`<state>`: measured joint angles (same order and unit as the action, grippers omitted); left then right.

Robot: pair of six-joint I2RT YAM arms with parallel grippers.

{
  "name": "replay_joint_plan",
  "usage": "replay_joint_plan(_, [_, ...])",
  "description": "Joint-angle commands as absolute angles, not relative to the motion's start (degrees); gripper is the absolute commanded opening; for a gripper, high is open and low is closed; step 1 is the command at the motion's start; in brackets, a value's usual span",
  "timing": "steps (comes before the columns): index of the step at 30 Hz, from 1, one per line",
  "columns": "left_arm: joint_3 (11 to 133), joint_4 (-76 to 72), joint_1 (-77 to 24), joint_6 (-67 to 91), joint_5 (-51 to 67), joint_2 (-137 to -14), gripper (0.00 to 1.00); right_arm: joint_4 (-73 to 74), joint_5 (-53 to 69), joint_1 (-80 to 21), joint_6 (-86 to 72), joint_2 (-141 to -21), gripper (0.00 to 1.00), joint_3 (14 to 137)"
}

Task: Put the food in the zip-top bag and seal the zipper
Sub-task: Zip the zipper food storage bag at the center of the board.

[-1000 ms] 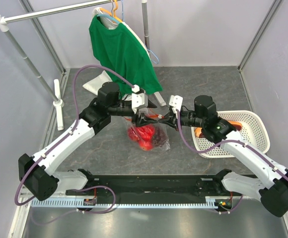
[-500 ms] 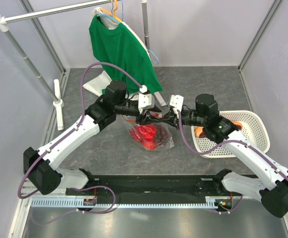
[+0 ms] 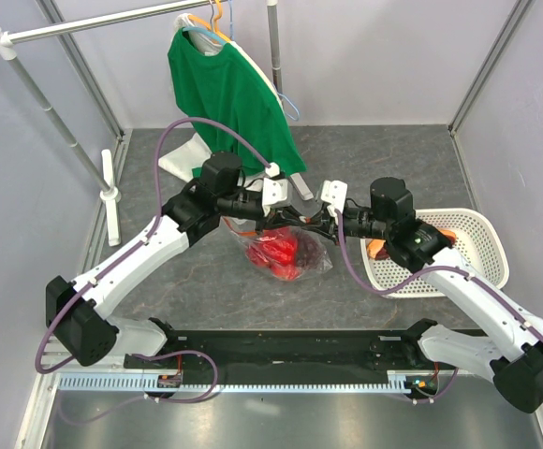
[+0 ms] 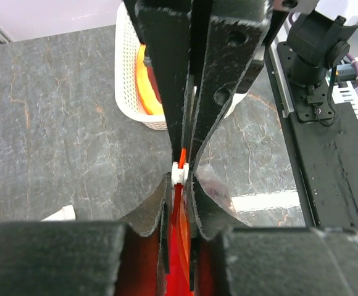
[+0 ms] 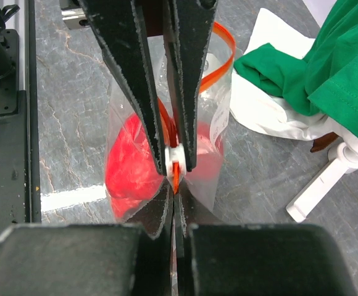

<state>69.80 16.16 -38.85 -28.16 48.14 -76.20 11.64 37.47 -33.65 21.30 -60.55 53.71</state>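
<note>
Glossy clear plastic zip-top bag [image 5: 208, 180]

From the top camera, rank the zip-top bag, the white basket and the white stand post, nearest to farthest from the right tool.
1. zip-top bag, at the right tool, centre.
2. white basket, right side.
3. white stand post, far left.

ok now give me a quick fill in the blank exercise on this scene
The red food sits inside a clear ___.
The hanging shirt is ___.
The white basket stands on the robot's ___ side.
Missing words: bag; green; right.
</note>
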Motion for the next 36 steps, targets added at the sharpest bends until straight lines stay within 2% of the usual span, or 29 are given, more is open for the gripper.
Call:
replay_joint_plan(1, [69.6,18.3,-36.0,-30.7,47.2,-75.2,0.12,9.0,39.0,-34.0,23.5,-57.3,0.0,56.4])
replay_joint_plan(14, [68.1,25.2,-28.9,-37.9,48.5,-74.1,0.13,9.9,37.4,-33.9,25.0,-55.6,0.0,55.4])
replay_joint_plan(36, [64.1,35.5,-8.3,-52.8,48.4,-71.7,0.12,13.2,35.4,-31.7,27.3,-53.0,0.0,55.0])
